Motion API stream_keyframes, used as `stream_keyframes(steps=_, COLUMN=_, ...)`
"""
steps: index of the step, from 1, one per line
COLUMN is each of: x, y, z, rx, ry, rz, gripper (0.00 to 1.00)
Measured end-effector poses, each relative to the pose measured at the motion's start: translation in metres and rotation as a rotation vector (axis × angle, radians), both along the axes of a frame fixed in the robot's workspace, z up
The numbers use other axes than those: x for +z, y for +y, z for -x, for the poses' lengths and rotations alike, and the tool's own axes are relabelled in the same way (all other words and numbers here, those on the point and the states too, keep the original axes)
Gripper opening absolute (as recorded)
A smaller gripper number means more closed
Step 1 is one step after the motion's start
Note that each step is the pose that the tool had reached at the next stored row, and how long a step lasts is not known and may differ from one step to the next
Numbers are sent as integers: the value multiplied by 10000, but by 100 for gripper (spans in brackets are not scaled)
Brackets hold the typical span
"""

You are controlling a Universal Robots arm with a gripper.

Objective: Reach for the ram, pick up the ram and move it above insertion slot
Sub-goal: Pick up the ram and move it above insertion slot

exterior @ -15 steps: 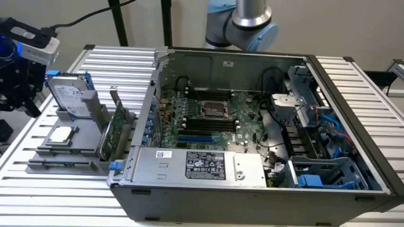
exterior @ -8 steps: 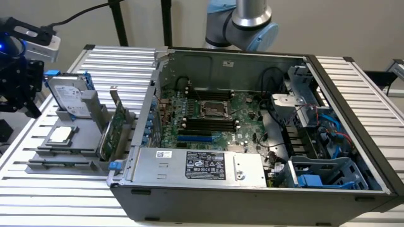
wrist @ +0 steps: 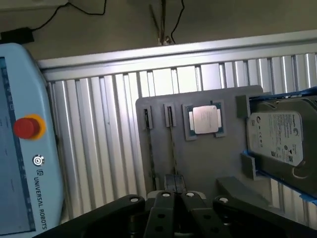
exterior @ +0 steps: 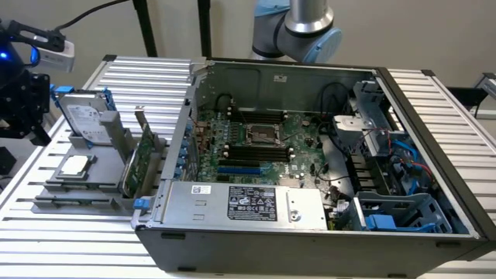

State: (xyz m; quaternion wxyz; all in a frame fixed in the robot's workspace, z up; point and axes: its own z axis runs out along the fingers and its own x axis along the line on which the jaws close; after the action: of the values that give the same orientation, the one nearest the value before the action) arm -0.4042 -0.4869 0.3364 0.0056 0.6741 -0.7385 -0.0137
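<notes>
Fingers [wrist: 162, 210] were closed together, gripping nothing, and I held them above the gray holder [wrist: 208, 163], in line with its narrow slots. The ram [wrist: 172, 144] stood on edge in the slot just beside the processor [wrist: 204, 119], apart from my fingers. In the exterior view, the holder lay on the table [exterior: 434, 104] at 9 o'clock from the open computer case [exterior: 310, 244], with the hard drive [wrist: 277, 136] at its 12 o'clock end.

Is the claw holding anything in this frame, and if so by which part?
Nothing appears to be held. The claw hangs over the grey holder tray, near its narrow slots; the processor and hard drive lie untouched on that tray.
</notes>
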Motion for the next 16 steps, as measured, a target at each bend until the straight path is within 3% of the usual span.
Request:
stream_keyframes(steps=6, x=-1, y=0, z=-2, rx=292, ry=-2, rz=-17, gripper=12)
stream_keyframes(steps=8, x=-1, y=0, z=-2, rx=292, ry=-1, rz=-17, gripper=24)
stream_keyframes(steps=9, x=-1, y=0, z=-2, rx=292, ry=-2, rz=-17, gripper=24)
stream_keyframes(steps=13, x=-35, y=0, z=-2, rx=292, ry=-2, rz=-17, gripper=42)
stream_keyframes(steps=16, x=-89, y=-4, z=-2, rx=292, ry=-3, rz=-18, gripper=42)
